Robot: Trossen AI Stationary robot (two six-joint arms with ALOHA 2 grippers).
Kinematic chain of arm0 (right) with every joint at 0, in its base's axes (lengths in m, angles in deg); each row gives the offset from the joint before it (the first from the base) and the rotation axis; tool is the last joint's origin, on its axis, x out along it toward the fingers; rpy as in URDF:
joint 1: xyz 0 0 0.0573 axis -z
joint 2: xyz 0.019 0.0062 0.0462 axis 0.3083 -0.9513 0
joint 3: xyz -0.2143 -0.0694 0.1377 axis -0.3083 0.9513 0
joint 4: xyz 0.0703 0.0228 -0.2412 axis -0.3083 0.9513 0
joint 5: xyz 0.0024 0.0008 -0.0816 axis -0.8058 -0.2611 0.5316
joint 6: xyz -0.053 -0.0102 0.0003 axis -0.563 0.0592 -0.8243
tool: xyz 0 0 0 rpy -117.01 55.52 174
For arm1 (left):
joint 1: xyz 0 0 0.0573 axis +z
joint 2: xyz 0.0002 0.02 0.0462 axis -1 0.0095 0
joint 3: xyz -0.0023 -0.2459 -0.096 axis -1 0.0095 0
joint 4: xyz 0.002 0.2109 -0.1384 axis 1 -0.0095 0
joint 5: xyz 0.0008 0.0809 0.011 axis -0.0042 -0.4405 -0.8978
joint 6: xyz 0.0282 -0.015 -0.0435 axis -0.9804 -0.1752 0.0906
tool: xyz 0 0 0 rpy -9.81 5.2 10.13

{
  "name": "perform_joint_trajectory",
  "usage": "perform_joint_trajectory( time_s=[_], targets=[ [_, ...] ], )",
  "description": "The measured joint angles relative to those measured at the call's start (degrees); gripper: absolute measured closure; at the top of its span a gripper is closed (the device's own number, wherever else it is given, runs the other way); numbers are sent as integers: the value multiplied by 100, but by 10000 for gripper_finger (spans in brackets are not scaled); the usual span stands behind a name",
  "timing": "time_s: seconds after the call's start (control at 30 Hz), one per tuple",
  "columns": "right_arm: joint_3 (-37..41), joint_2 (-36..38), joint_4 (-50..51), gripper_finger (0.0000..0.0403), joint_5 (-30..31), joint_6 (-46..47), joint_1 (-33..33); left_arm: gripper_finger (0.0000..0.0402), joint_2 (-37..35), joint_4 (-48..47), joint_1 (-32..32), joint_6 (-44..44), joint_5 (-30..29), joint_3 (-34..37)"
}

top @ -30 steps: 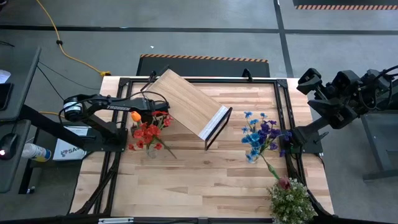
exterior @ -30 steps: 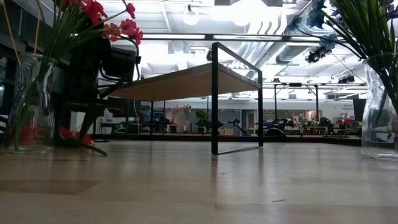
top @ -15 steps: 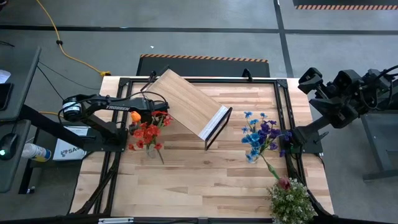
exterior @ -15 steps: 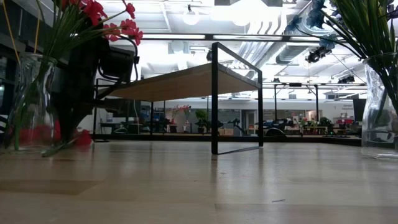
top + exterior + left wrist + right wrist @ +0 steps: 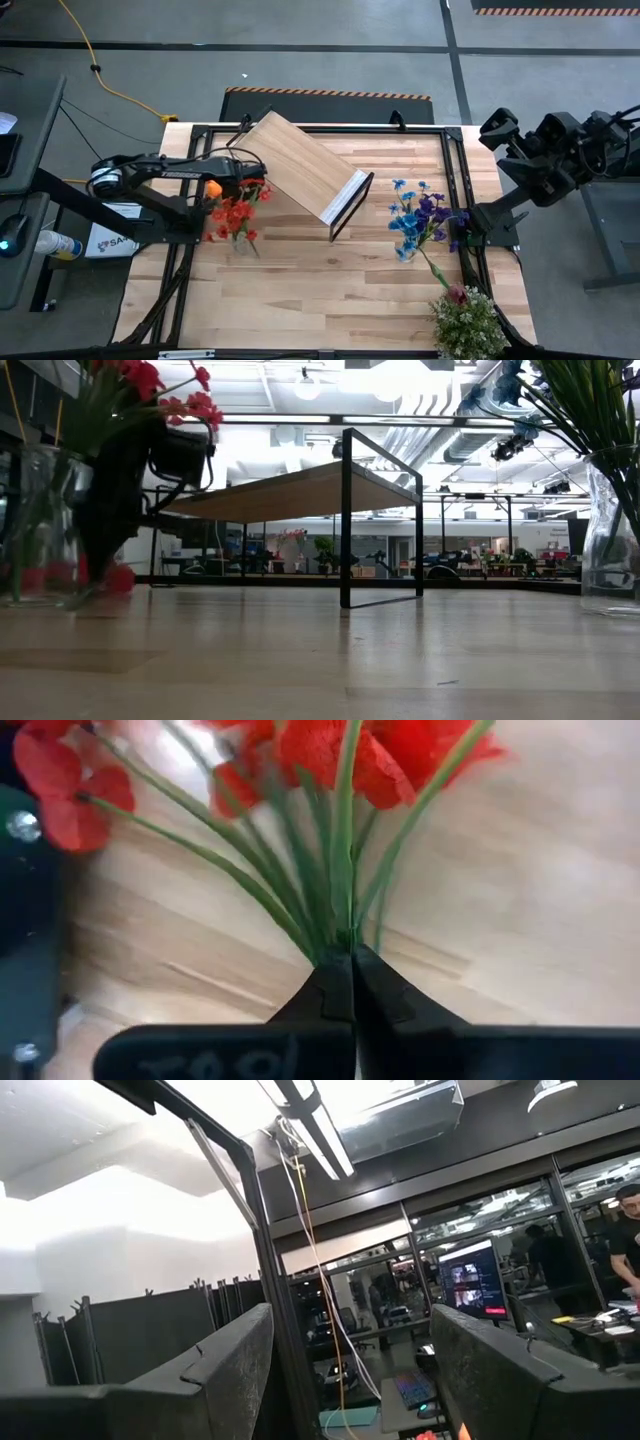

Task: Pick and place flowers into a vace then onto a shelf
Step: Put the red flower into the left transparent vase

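The left gripper (image 5: 352, 982) pinches the green stems of a red flower spray (image 5: 340, 760) between closed fingers, low over the desk (image 5: 330, 280) beside the tilted shelf (image 5: 305, 165), while the right gripper (image 5: 350, 1370), fingers apart, waits off the desk's right edge.

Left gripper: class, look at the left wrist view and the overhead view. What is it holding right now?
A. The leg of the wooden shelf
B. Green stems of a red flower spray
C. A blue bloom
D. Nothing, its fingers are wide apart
B. In the left wrist view the left gripper is pinched shut on thin green stems of the red flower spray, beside the left glass vase.
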Motion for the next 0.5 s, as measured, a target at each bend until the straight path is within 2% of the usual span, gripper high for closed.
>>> perform_joint_trajectory(
  time_s=[0.5],
  targets=[
    [0,2,0,142,2,-94,0,378,-1876,122,0,518,-1190,-26]
  ],
)
